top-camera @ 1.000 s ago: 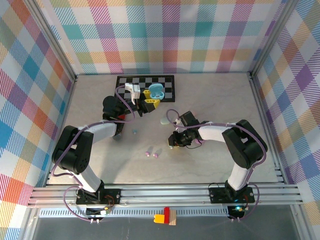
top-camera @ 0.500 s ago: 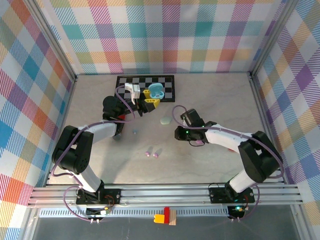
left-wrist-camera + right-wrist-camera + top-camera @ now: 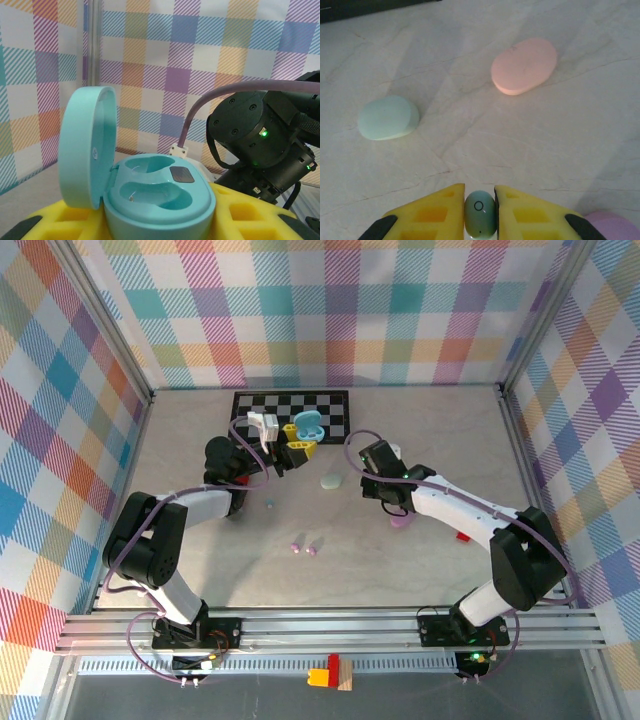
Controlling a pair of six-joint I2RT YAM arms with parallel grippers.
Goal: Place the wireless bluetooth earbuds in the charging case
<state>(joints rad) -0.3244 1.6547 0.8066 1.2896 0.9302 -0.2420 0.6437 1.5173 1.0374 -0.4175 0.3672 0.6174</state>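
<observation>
My left gripper [image 3: 300,444] [image 3: 160,226] is shut on the turquoise charging case [image 3: 310,424] [image 3: 161,196], held above the table at the back. Its lid [image 3: 85,145] stands open and both wells look empty. My right gripper [image 3: 480,200] is shut on a pale blue-green earbud [image 3: 480,211] with a small ring mark, pinched between the yellow fingers [image 3: 432,212] low over the table. Two lilac-pink earbuds [image 3: 303,549] lie side by side mid-table. A small blue earbud [image 3: 268,504] lies nearer the left arm.
A pale green closed case [image 3: 331,481] [image 3: 388,118] and a pink one [image 3: 524,65] lie ahead of my right gripper. A lilac case [image 3: 400,522] [image 3: 612,225] sits beside it. A checkered mat [image 3: 335,415] lies at the back. The right wrist [image 3: 252,135] looms close behind the held case.
My right arm has swung from mid-table toward the back, nearer the held case, with the earbud still in its fingers. The left gripper and case shifted slightly.
</observation>
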